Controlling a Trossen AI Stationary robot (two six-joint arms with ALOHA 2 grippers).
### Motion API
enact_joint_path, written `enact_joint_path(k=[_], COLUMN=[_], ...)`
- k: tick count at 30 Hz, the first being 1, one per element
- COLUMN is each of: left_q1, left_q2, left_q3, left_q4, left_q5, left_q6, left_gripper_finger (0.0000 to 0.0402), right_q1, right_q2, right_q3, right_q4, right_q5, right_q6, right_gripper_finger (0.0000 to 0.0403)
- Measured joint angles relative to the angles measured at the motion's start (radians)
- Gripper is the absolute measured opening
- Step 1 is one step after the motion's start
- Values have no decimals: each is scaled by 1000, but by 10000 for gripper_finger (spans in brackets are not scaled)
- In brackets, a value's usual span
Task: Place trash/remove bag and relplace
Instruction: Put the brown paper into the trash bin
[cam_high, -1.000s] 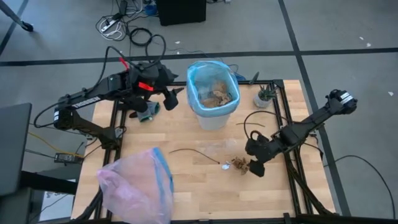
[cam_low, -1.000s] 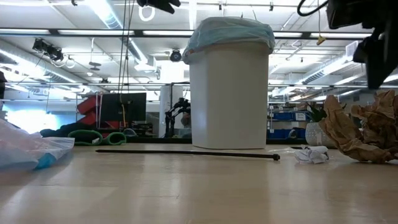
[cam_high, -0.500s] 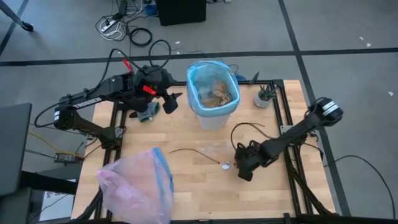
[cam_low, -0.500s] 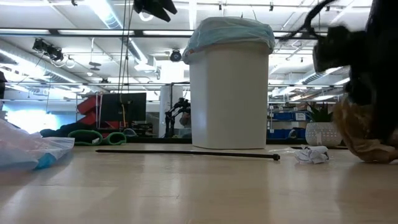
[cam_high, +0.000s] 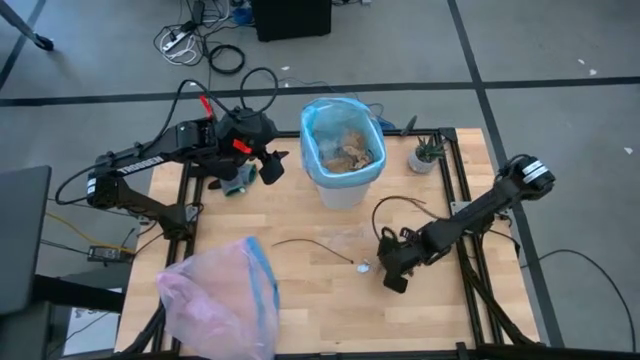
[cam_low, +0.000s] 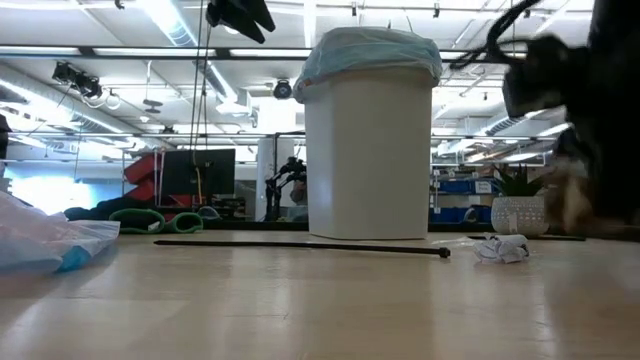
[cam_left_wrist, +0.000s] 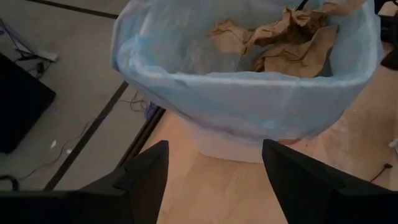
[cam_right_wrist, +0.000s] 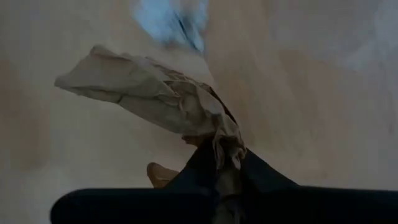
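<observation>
A white bin (cam_high: 342, 160) lined with the light-blue bag (cam_left_wrist: 249, 93) stands at the table's far middle, with brown crumpled paper inside. My left gripper (cam_high: 270, 165) hovers open just left of the bin's rim, its fingers (cam_left_wrist: 149, 177) apart with nothing between them. My right gripper (cam_high: 392, 272) is low over the table at the near right, shut on a clump of brown crumpled paper trash (cam_right_wrist: 149, 93). A thin dark cable tie and a small white wrapper (cam_high: 363, 266) lie on the wood. My right gripper pinches one bunched end of the brown paper clump (cam_right_wrist: 219, 146) between its two shut fingers. The fingers slant down from the table's right side. The rest of the clump sticks out beyond the fingertips; whether it is clear of the table I cannot tell.
A pale pink bag with a blue band (cam_high: 220, 295) lies at the near left corner. A small potted plant (cam_high: 425, 155) stands at the far right. A dark cable (cam_high: 395, 205) loops over the table near the right arm.
My right gripper has gone down and toward the table's left onto the brown paper clump and taken hold of it. The clump, which lay spread on the table, is now bunched at the fingers. My left gripper has sunk slightly.
</observation>
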Motion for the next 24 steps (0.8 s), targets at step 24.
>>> enact_joint_path(k=[24], left_q1=[-119], left_q2=[-1], left_q3=[0], left_q4=[253], left_q5=[47], left_q6=[-5], left_gripper_finger=[259], right_q1=[-433], right_q2=[-305], right_q3=[579], right_q4=[94], right_q5=[404], right_q6=[-873], right_gripper_finger=[1])
